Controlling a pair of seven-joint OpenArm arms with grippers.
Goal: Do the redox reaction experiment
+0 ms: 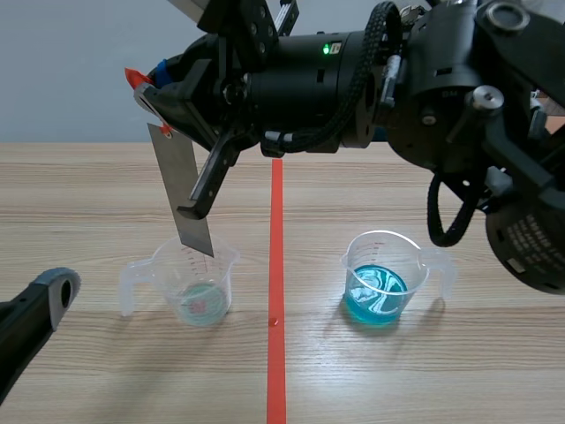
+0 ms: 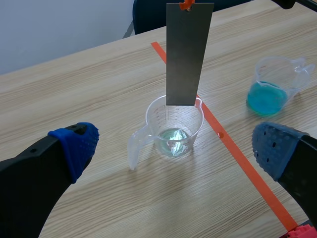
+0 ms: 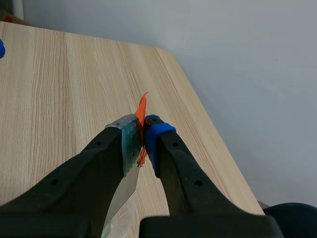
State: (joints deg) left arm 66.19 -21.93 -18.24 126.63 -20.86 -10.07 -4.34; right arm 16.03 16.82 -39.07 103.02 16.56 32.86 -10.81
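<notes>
Your right gripper (image 3: pixel 142 138) is clamped on a small orange tie at the top end of a flat grey metal strip (image 1: pixel 185 190), with the tie sticking up between the pads and the strip hanging below them. The arm comes in high from the right and reaches past the orange-red tape line (image 1: pixel 276 265), so the strip hangs on the left side of the wooden table (image 1: pixel 88 177). It hangs nearly upright with a slight lean, directly over a clear plastic measuring cup with a handle (image 1: pixel 190 278). The cup holds a shallow layer of pale green liquid (image 2: pixel 171 141). The strip's lower edge sits about level with the cup's rim and clear of the liquid; you cannot tell from these views whether it is inside the mouth.

Your left gripper (image 2: pixel 174 146) is wide open and holds nothing. It sits high at the near left, with the cup ahead of it between the 2 spread fingers.

A second clear plastic measuring cup (image 1: pixel 384 265) stands on the other side of the tape line, well apart from the first, and holds bright blue liquid (image 1: pixel 375 296).
</notes>
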